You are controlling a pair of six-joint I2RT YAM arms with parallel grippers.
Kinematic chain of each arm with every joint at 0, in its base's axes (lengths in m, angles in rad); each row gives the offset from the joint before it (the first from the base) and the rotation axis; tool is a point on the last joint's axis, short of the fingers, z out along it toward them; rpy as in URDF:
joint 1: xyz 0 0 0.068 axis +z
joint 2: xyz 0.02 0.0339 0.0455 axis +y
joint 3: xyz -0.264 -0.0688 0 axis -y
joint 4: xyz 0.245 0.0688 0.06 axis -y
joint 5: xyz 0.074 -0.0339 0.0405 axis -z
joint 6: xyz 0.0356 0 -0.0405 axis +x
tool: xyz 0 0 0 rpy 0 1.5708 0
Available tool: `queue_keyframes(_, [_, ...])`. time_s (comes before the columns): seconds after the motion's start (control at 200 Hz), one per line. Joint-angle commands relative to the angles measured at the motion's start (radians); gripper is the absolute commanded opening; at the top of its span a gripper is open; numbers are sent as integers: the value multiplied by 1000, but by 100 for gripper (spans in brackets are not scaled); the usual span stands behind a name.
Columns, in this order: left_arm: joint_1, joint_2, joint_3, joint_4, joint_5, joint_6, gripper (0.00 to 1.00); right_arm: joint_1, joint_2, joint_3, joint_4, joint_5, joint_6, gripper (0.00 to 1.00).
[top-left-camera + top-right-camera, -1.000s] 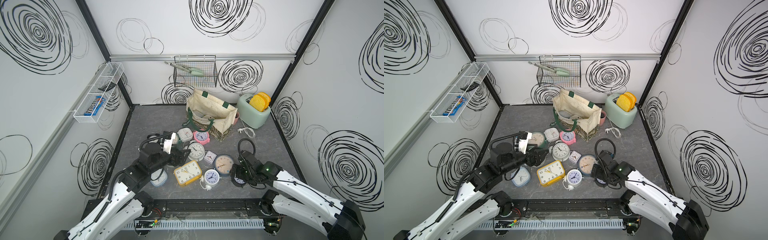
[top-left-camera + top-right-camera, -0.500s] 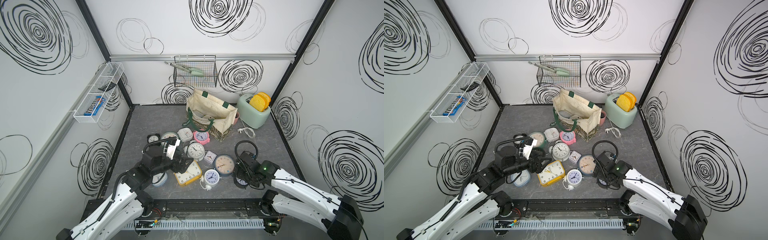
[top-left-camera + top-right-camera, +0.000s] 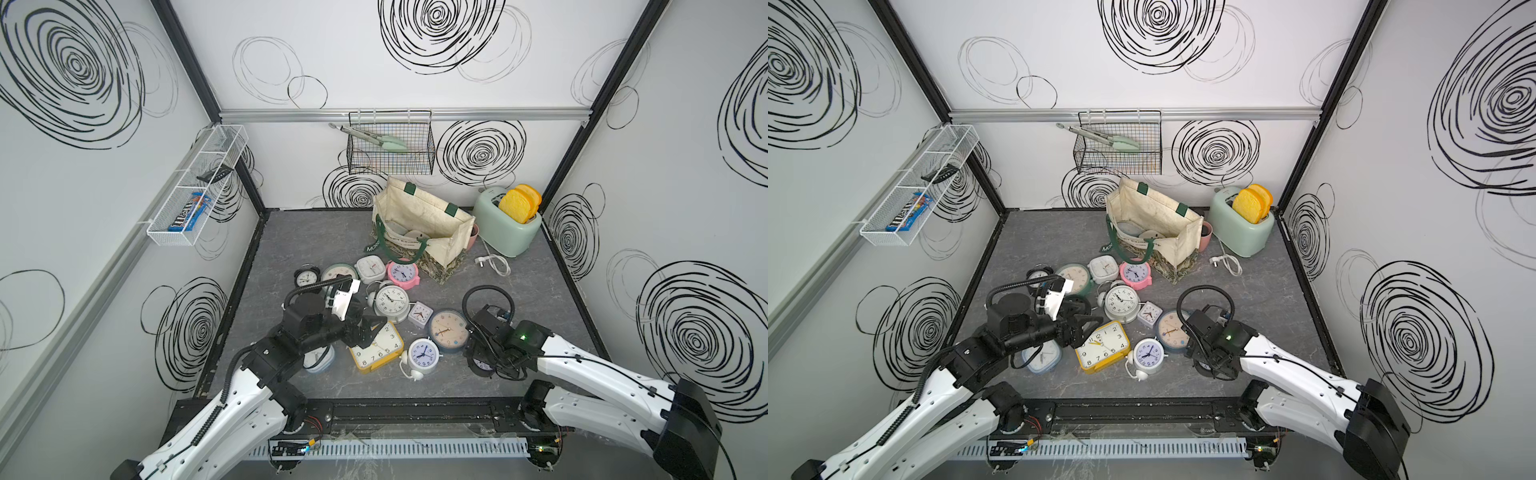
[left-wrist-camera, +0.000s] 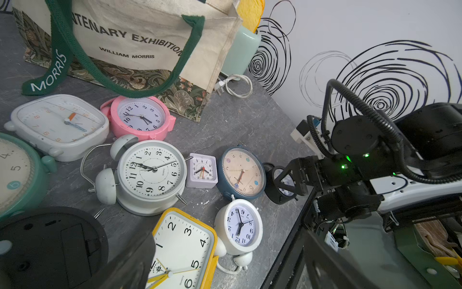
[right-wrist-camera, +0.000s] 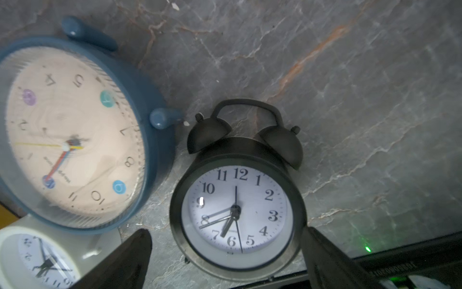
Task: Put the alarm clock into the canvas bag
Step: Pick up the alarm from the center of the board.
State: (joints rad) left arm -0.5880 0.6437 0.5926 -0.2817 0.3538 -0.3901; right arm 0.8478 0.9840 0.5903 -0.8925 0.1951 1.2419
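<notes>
The cream canvas bag with dark green handles stands open at the back of the table, with some items inside. Several alarm clocks lie in front of it. My right gripper is open, its fingers either side of a black twin-bell alarm clock at the front right, gripping nothing. In both top views that arm mostly hides the clock. My left gripper hangs open and empty well above a yellow square alarm clock.
Around the yellow clock lie a white twin-bell clock, a pink clock, a blue-rimmed clock and a small white round clock. A mint toaster and its cord sit right of the bag. A wire basket hangs above.
My left gripper has moved slightly toward the front, over the yellow clock. My right gripper has shifted slightly toward the front over the black clock. Both stayed open.
</notes>
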Motion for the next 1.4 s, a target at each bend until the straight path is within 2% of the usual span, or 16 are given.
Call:
queue_keyframes(0.0, [-11, -13, -14, 50, -4, -3, 96, 5, 12, -19, 3, -4, 48, 98])
queue_keyframes(0.225, [-16, -19, -12, 47, -12, -3, 96, -5, 19, -44, 4, 5, 54, 97])
queue_keyframes(0.39, [-16, -24, -14, 49, -16, -4, 96, -2, 61, 12, -58, 34, 88, 97])
queue_keyframes(0.635, [-16, -30, -15, 48, -19, -4, 96, 2, 135, 39, -77, 11, 143, 97])
queue_keyframes(0.931, [-18, -35, -15, 47, -20, -3, 96, 10, 80, 132, -176, 59, 176, 97])
queue_keyframes(1.171, [-21, -40, -16, 45, -22, -3, 96, 6, 65, 51, -111, 10, 185, 97])
queue_keyframes(1.396, [-28, -37, -14, 46, -24, -3, 96, 1, 58, 21, -83, 18, 183, 97])
